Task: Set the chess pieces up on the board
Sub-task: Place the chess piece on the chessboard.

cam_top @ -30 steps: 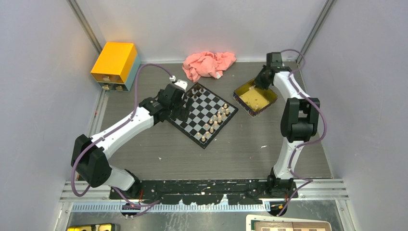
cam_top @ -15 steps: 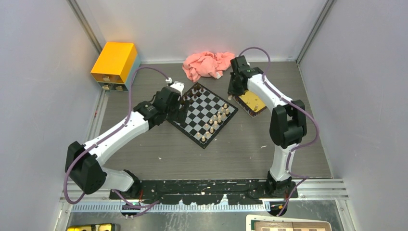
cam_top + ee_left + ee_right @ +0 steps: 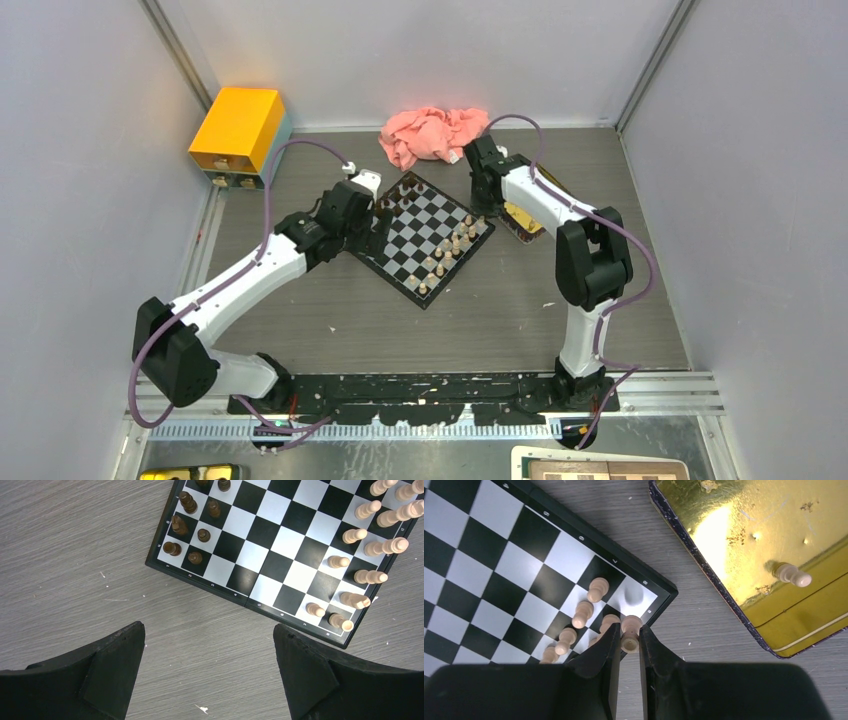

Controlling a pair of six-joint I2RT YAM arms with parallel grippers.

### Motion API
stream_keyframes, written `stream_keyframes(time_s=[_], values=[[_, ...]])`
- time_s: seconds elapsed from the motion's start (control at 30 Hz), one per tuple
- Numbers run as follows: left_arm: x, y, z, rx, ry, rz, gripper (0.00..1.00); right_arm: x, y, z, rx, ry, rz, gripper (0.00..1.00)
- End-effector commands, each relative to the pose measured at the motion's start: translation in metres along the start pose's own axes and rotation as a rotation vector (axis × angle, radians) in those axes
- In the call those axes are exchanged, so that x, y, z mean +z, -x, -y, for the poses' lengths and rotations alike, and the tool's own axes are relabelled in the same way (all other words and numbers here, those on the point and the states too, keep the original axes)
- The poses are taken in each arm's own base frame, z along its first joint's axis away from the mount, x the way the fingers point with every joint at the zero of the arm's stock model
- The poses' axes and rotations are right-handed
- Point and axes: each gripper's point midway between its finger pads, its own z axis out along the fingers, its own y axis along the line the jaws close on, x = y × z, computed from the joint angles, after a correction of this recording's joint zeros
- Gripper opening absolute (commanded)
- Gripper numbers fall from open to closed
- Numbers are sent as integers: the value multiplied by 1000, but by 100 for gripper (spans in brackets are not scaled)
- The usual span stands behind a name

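The table (image 3: 75, 555) has a matt grey wood-grain surface; the board (image 3: 280, 535) looks smooth and faintly glossy. The chess pieces (image 3: 370, 576) look like turned wood with a soft sheen. The tray (image 3: 744, 525) is shiny, scuffed gold metal, and the pink cloth (image 3: 433, 135) is soft and matt.

The left arm (image 3: 250, 275) is stretched from its base up and rightward toward the left-hand edge of the board (image 3: 420, 238), with its elbow bent low and out to the left. The left gripper (image 3: 209, 630) is held just off that edge and pointed downward, its jaws spread wide with nothing between them. The right arm (image 3: 535, 195) is folded at an elbow set to the right of the board, and its forearm is angled leftward to the board's right corner. The right gripper (image 3: 630, 636) is pointed down over that corner, and its fingers (image 3: 606, 650) are pinched onto a pale chess piece (image 3: 630, 625). Whether the piece touches the board cannot be told.
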Motion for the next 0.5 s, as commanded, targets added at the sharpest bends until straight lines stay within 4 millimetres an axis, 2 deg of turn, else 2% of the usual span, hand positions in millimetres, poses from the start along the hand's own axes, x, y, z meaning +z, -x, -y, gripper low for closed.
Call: stream_keyframes(time_s=[0.0, 0.47], values=[[-7, 15, 1, -33, -15, 60, 100, -18, 21, 2, 11, 10, 99, 1], [-4, 12, 1, -25, -9, 46, 100, 1, 21, -1, 30, 21, 90, 1]])
